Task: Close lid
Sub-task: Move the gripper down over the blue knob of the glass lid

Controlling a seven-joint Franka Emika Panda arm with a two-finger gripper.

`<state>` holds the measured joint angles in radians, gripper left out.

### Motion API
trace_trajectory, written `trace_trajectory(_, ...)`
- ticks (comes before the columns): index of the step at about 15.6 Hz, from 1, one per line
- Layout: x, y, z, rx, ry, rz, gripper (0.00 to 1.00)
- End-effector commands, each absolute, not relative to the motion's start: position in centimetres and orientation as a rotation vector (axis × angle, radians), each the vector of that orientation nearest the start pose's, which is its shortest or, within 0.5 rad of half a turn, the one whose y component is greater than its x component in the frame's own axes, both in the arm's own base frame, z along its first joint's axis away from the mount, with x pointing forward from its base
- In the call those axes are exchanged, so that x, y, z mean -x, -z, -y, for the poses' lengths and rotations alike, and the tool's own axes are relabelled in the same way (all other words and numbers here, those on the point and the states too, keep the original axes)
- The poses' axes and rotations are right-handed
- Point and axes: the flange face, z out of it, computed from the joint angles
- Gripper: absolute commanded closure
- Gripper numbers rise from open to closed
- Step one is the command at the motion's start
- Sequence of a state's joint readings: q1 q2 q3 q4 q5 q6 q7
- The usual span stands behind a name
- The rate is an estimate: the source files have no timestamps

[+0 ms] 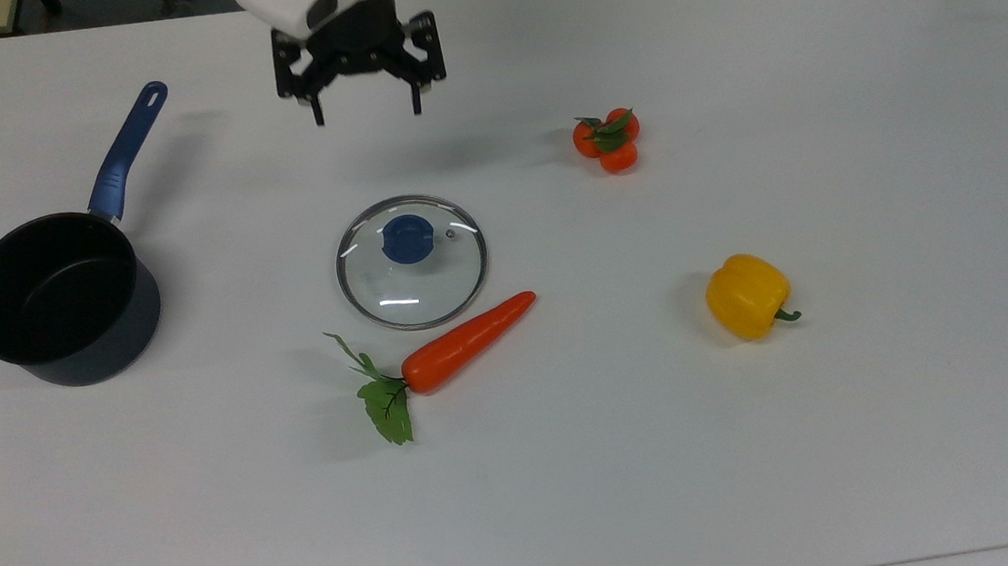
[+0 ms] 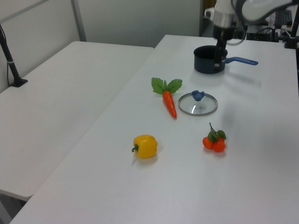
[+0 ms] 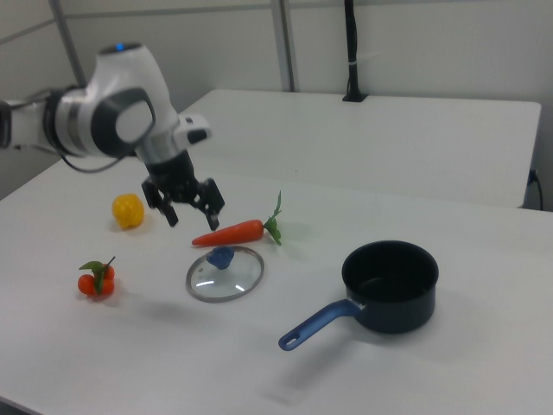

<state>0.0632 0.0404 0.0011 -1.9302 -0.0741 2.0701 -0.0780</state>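
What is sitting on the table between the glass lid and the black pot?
Nothing: in the top view, bare white table separates the lid from the pot.

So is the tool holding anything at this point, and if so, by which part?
Nothing is held. The tool hangs open above the table, apart from the lid, which lies flat beside the carrot.

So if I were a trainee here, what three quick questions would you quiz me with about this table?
1. True or false: the lid sits on the pot.
2. What touches or nearly touches the lid's rim: A) carrot, B) yellow pepper, C) tomatoes?
3. Is the gripper open or shut, and does it hold anything?

Key: 1. False; it lies flat on the table, apart from the pot. 2. A. 3. Open, holding nothing, above the table.
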Motion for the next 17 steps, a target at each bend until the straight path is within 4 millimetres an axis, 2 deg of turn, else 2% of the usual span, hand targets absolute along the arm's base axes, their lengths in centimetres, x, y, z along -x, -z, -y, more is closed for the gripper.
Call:
trace_trajectory(1,-58.5,-43.2,-4.2,3.155,0.189,0.309,0.00)
trace_trajectory(10,-61.4,-36.3,-3.9,3.118,0.282,0.271,0.00)
trace_trajectory(13,-61.8,-35.0,-3.9,3.117,0.291,0.273,0.00)
trace_trajectory(17,-62.2,-34.6,-4.1,3.112,0.337,0.255,0.19)
